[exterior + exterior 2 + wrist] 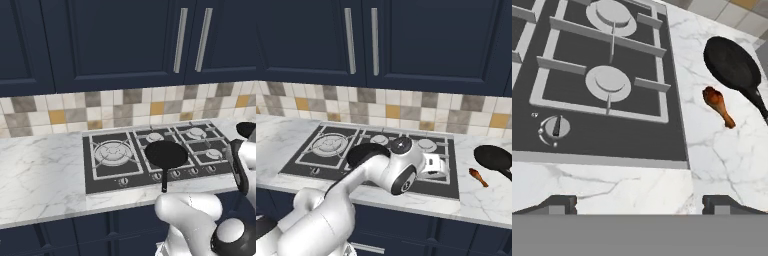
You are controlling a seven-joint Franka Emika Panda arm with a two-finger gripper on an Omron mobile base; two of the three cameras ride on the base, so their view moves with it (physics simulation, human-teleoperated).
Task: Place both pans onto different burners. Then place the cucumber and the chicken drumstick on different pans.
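Gripper [639,205] empty, fingers spread, hovering over the counter's front edge. Chicken drumstick [718,105] lies beyond on marble, just beside the second pan [732,65]. First pan [166,154] sits on a burner. Next: grasp the second pan's handle squarely, avoiding the drumstick.

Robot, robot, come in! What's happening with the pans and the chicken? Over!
Gripper open, empty, above the cooktop's right edge. One pan on a middle burner; second pan on the counter, drumstick beside it. Nothing blocking.
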